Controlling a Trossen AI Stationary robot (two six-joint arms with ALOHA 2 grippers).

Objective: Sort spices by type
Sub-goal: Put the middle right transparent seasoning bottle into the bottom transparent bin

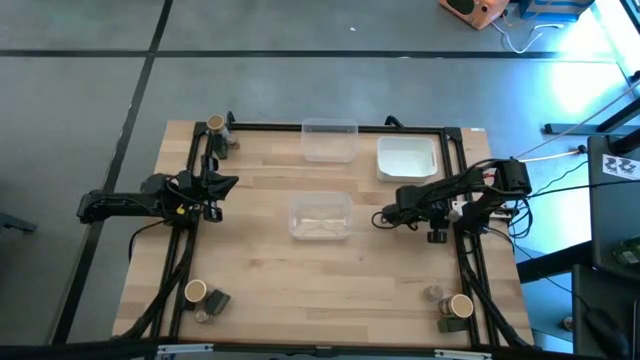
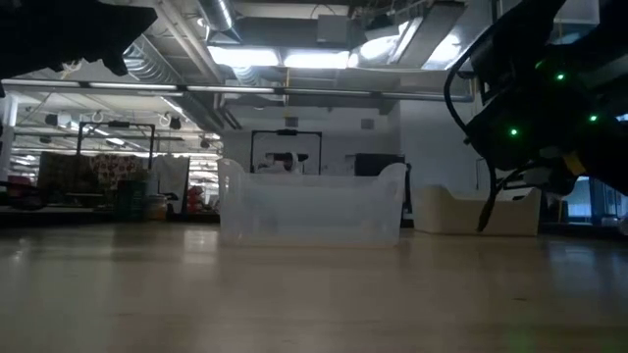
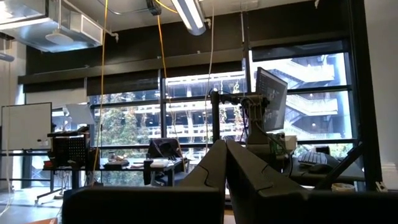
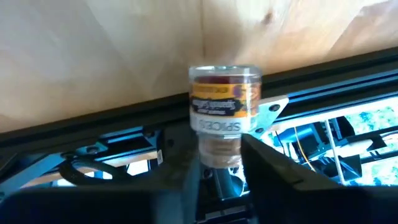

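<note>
1. My table [image 1: 330, 290] keeps the spices parked in three of its corners, bins in the middle.
2. My right tool [image 1: 380, 218] is opening near a spice jar [image 4: 224, 115], right of the middle bin [image 1: 320, 216], for sorting.
3. My left tool [image 3: 225, 163], fingers together, waits at the left.

Wood tabletop [image 2: 294, 294] fills foreground, bare and level. Clear plastic bin [image 2: 311, 204] stands mid-table, empty as far as visible, room showing through its walls. White tray [image 2: 476, 212] sits further right, behind. Dark arm [image 2: 535, 88] hangs in from upper right, green lights glowing on it, black cable looping down before tray. Another dark arm's mass [image 2: 69, 34] at upper left corner. Beyond table: ceiling strip lights, ducts, shelves at left, dark-framed board behind bin.
</note>
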